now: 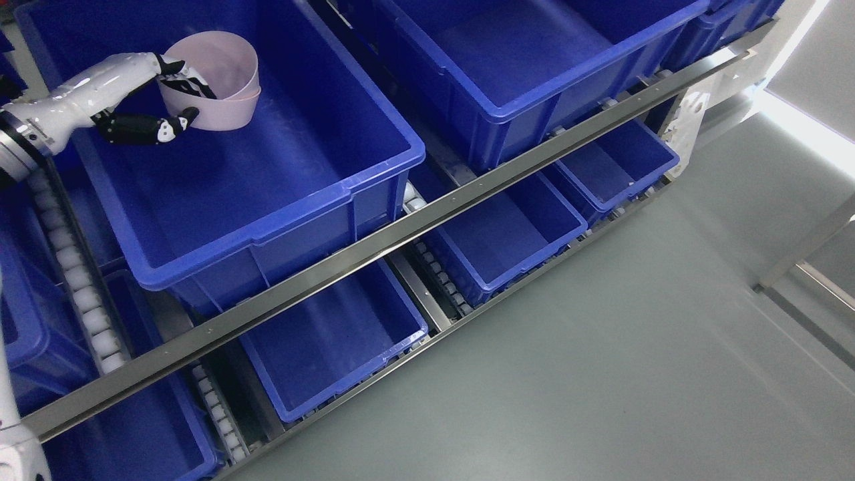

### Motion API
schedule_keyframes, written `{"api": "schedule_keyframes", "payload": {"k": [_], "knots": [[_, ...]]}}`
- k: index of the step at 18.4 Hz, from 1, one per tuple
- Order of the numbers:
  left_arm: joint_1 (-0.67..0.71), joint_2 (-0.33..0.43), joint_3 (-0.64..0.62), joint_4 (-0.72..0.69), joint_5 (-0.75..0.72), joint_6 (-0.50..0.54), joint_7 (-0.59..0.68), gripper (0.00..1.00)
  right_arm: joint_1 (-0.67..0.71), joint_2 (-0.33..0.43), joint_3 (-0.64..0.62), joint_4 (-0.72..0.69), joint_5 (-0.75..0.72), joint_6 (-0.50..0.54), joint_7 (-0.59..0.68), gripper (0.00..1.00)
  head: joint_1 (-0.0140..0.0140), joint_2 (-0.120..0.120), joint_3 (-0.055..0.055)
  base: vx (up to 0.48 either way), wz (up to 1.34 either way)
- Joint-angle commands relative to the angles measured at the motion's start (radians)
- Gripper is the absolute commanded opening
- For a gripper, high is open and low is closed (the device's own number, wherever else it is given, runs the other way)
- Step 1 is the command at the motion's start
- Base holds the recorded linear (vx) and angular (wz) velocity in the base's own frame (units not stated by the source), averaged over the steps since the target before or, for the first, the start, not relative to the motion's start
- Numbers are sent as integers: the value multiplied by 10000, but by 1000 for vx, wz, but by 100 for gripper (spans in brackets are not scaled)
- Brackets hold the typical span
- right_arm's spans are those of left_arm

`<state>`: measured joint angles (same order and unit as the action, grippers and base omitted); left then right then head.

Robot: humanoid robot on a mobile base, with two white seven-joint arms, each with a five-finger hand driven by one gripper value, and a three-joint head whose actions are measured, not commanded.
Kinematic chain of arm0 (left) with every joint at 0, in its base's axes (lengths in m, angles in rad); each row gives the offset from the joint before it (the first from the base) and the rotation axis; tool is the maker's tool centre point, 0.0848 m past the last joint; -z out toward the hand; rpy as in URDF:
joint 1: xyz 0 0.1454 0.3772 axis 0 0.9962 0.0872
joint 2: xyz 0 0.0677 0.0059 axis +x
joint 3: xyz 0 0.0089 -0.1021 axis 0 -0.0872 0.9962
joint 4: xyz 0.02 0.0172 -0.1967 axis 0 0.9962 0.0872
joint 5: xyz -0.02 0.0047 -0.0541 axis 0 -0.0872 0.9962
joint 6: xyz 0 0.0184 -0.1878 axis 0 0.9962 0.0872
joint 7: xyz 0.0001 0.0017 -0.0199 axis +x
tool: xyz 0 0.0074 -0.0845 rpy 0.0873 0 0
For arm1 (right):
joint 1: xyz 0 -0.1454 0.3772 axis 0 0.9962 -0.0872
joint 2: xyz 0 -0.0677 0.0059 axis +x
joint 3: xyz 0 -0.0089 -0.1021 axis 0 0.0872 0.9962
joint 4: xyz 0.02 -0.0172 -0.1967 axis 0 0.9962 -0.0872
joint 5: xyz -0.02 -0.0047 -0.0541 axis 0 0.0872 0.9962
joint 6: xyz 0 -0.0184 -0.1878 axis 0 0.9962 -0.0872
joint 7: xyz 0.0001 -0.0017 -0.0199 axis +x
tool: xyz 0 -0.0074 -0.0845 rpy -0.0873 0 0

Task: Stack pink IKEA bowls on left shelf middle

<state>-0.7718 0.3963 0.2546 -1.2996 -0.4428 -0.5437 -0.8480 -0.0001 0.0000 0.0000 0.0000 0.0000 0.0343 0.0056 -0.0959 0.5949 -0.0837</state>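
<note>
Pink bowls (217, 80) sit nested inside the big blue bin (220, 194), toward its far left corner. My left hand (157, 93) pinches the top bowl's near wall, fingers inside, thumb outside. I judge I should seat it level and fully nested before letting go.
</note>
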Motion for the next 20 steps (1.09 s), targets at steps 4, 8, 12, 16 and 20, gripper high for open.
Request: {"api": "schedule_keyframes", "payload": {"k": [4, 8, 12, 16, 20], "knots": [[861, -3028, -244, -841, 41, -116, 259, 99, 292, -174, -108, -337, 0, 10, 6, 100, 0, 0, 0, 25, 237], [771, -3577, -201, -902, 25, -147, 411, 100, 292, -174, -107, -337, -15, -6, 6, 100, 0, 0, 0, 15, 113], [-196, -3789, 308, -1667, 208, 758, 1282, 100, 292, -174, -107, -337, 0, 10, 6, 100, 0, 0, 0, -5, -13], [-642, -3789, -609, -1959, 1005, 743, 2771, 100, 292, -174, -107, -337, 0, 10, 6, 100, 0, 0, 0, 5, 0], [-458, -3789, -3660, -2695, 2126, 774, 3323, 100, 292, -174, -108, -337, 0, 10, 6, 100, 0, 0, 0, 0, 0]]}}
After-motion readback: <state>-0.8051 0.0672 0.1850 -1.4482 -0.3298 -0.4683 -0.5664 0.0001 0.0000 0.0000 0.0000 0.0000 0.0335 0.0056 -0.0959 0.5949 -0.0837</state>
